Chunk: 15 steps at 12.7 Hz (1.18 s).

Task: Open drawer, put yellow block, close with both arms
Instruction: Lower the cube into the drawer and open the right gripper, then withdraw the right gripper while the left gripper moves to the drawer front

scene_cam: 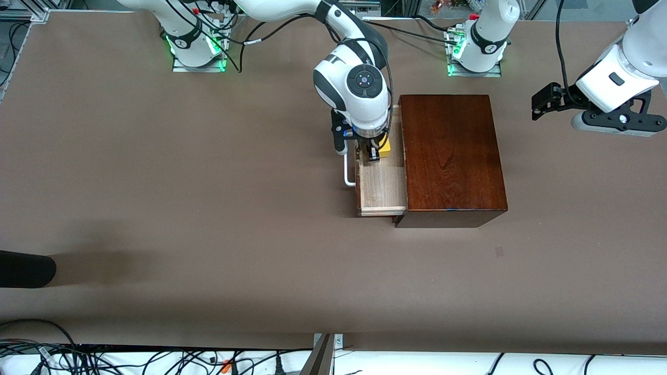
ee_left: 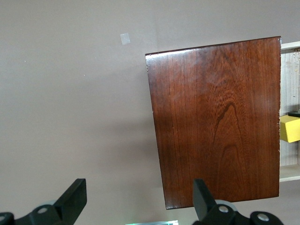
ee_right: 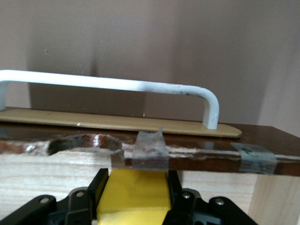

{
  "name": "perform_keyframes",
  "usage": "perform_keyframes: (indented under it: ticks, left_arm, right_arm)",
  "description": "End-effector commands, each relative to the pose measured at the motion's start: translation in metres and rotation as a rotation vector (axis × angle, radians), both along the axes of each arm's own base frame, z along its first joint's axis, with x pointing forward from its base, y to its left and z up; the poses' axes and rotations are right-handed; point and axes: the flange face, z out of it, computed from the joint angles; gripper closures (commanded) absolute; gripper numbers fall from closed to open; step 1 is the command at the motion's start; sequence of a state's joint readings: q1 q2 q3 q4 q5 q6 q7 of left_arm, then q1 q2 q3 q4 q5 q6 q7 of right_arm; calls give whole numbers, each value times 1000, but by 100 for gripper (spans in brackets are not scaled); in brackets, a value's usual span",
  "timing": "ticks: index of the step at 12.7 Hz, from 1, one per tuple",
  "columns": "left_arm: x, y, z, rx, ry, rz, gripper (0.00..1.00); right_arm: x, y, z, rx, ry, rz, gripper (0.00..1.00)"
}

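The wooden box (scene_cam: 452,156) is a glossy slab of dark reddish-brown wood with visible grain, standing on the matte brown table (scene_cam: 156,182) toward the edge where the arms' bases are bolted. Its drawer (scene_cam: 383,182) is pulled out toward the right arm's end: a pale, raw-looking wood tray with a dark front carrying a white U-shaped bar handle (ee_right: 112,84) and patches of clear tape (ee_right: 150,150) along its top edge. The right tool (scene_cam: 374,152) reaches down into the tray, fingers (ee_right: 99,187) flanking the small, smooth yellow block (ee_right: 135,194) on two sides. The left tool (ee_left: 136,204) waits above the table's left-arm end, fingers apart. Cables (scene_cam: 104,359) trail along the table's near edge.
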<state>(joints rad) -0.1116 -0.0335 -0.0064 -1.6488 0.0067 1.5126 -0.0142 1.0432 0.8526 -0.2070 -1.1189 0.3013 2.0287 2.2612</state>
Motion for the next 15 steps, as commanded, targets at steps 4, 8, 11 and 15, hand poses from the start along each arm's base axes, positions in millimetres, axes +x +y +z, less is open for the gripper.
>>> perform_keyframes:
  ticks: [4, 8, 11, 15]
  left_arm:
    - [2, -5, 9, -15, -1, 3, 0]
    - [3, -12, 6, -25, 9, -21, 0]
    - [-2, -17, 5, -23, 46, -32, 0]
    - [-15, -66, -13, -139, 164, -194, 0]
  right_arm:
    - [2, -7, 47, -10, 42, -15, 0]
    - [36, -75, 168, 37, 38, 83, 0]
    - [66, -153, 219, 35, 51, 324, 0]
    - [99, -278, 254, -9, 113, 663, 0]
